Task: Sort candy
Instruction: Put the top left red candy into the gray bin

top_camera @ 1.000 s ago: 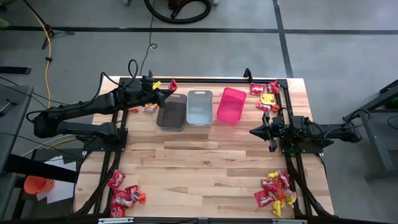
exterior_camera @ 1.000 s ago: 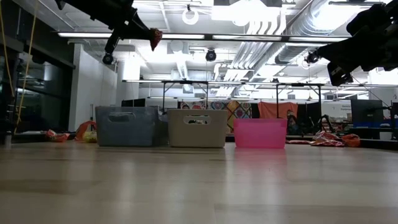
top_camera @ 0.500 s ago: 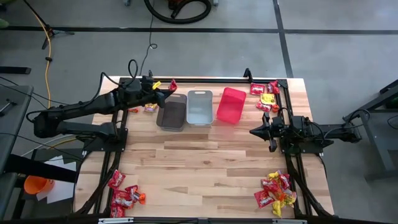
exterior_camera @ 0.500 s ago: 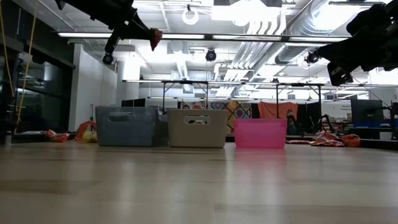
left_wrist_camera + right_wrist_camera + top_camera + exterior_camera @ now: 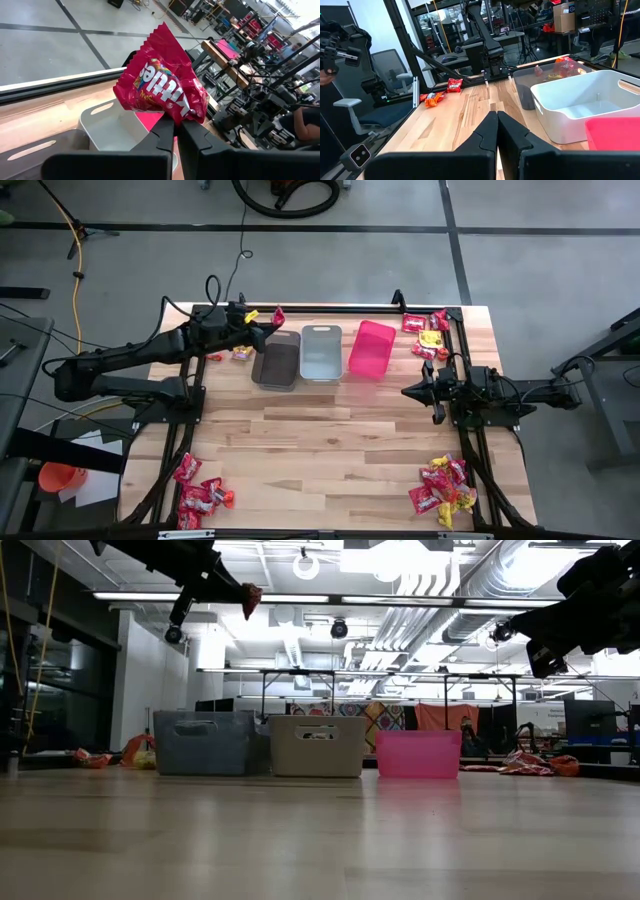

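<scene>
1. The wide light wooden table [image 5: 330, 445] carries everything. The landmark here is the row of three plastic bins at its far edge: a brown rectangular bin [image 5: 276, 363], a grey rectangular bin [image 5: 321, 353] in the middle, and a pink rectangular bin [image 5: 371, 348].
2. The left gripper [image 5: 262, 329] hangs high in the air, just beside the brown bin's outer end. Its two dark fingers are pressed tight on the corner of a red shiny wrapped sweet packet [image 5: 162, 85].
3. The right gripper [image 5: 412, 392] waits on the pink bin's side, apart from the row, above bare wood. Its fingers are closed together with nothing between them.
4. Other wrapped candy lies in piles: a small one [image 5: 241, 353] just beside the brown bin, one [image 5: 428, 335] beyond the pink bin at the table corner, and two at the near corners [image 5: 200, 495] [image 5: 445, 488], far from the bins.
5. To do this step well, I think the left arm should bring the packet right over the chosen bin's opening, lower it a little, and only then release. The grip is only on one corner, so a fast swing could shake the packet loose.
</scene>
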Available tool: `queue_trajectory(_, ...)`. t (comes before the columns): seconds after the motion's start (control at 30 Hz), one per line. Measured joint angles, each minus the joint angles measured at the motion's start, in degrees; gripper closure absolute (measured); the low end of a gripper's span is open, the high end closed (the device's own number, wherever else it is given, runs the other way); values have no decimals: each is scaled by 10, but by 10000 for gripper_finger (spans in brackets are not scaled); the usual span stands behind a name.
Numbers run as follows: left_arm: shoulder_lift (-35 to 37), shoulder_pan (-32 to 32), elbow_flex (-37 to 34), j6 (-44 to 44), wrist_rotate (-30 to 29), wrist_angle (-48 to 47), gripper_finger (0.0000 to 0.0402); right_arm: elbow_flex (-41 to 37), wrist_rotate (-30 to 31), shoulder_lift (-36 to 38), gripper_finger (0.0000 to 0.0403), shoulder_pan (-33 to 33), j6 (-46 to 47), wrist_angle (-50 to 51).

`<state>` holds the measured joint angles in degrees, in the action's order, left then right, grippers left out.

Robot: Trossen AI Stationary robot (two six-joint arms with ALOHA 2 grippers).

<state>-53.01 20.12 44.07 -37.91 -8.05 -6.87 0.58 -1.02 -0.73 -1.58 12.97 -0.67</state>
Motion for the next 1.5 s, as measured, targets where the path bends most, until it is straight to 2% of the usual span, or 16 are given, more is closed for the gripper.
queue_trajectory(0.57,-2,0,0,4,1,4,401,0,0,0,402,0,0,0)
queue_trajectory(0.73,-32,-1,1,7,40,5,401,0,0,0,402,0,0,0)
queue_trajectory(0.93,-117,-19,17,33,87,4,401,0,0,0,402,0,0,0)
queue_trajectory(1.1,-218,-33,77,148,126,2,401,0,0,0,402,0,0,0)
queue_trajectory(1.3,-336,-33,151,238,117,-48,400,0,0,0,402,0,0,0)
queue_trajectory(1.4,-388,-28,194,267,121,-89,385,0,0,0,402,0,0,0)
queue_trajectory(1.5,-429,-28,237,302,128,-128,349,0,0,0,402,0,0,0)
